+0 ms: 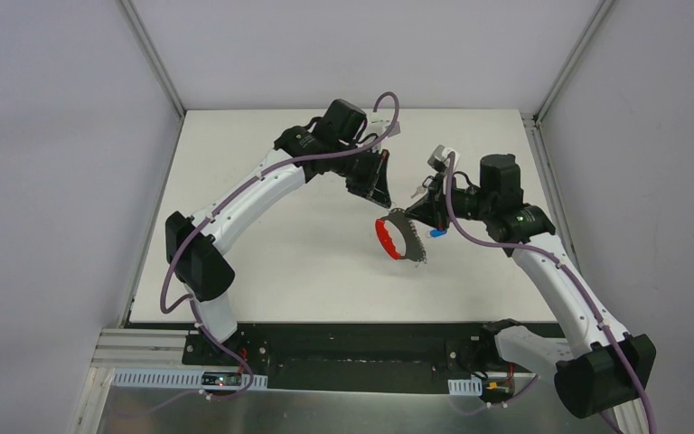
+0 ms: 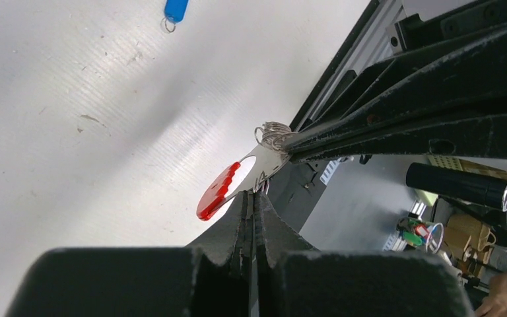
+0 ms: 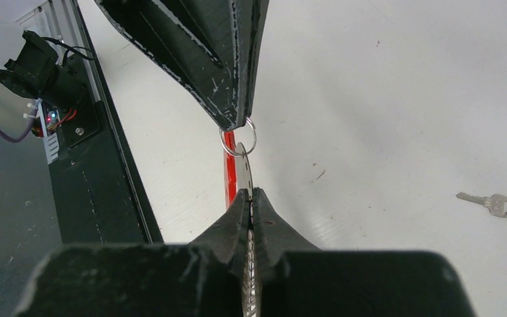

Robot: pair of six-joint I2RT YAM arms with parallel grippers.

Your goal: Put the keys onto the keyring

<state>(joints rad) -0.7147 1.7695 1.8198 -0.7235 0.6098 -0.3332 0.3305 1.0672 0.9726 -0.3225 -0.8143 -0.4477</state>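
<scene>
The keyring (image 1: 386, 238), a red curved band joined to a silvery toothed strip with small wire rings, hangs above the table between both arms. My left gripper (image 2: 255, 193) is shut on a small ring at the strip's end; the red band (image 2: 218, 192) shows just beyond it. My right gripper (image 3: 251, 193) is shut on the silvery strip, edge-on between its pads. The left fingers (image 3: 228, 79) come in from above and pinch the ring (image 3: 238, 140). The blue-headed key (image 2: 175, 9) lies on the table, as does the silver key (image 3: 492, 203) with its dark loop.
The white table (image 1: 262, 253) is walled by grey panels at the back and sides. A black rail (image 1: 343, 348) runs along the near edge. Beyond that edge in the left wrist view lie a dark cylinder (image 2: 459, 185) and small clutter.
</scene>
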